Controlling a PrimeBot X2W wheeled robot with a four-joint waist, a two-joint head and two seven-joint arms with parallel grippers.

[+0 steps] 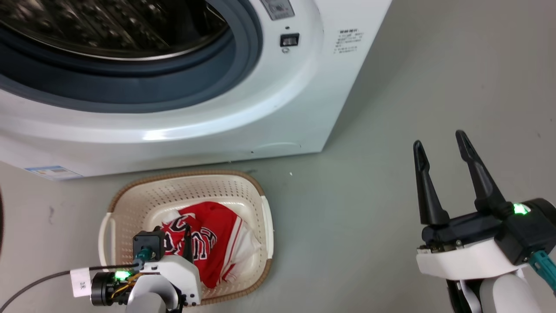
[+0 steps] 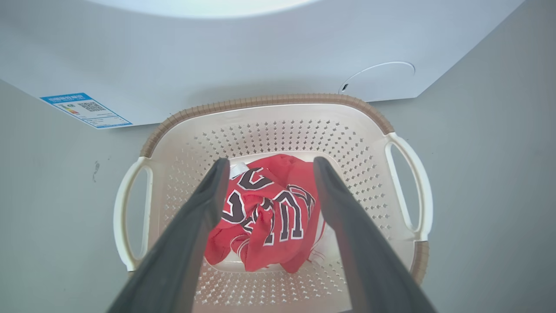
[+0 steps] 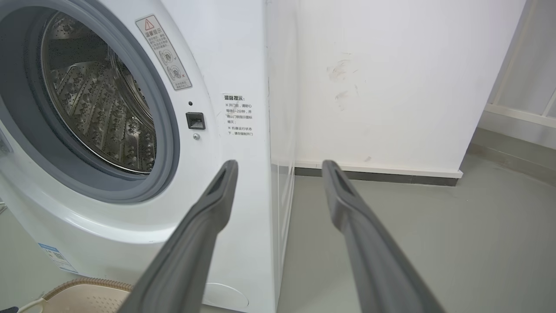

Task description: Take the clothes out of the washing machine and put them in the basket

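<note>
Jersey (image 1: 216,227) laid in basket (image 1: 182,175); washing machine drum (image 3: 100,109) seen bare where visible. Left gripper (image 2: 269,167), right gripper (image 1: 438,141) spread, nothing held. Task judged nearly finished.

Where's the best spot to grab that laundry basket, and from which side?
Best take the basket by a side handle, from above: each is a thin loop with an open slot behind it, so one finger slips through and the other closes outside.

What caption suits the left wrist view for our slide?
Open left end effector over the jersey lying in the basket by the washer.
</note>
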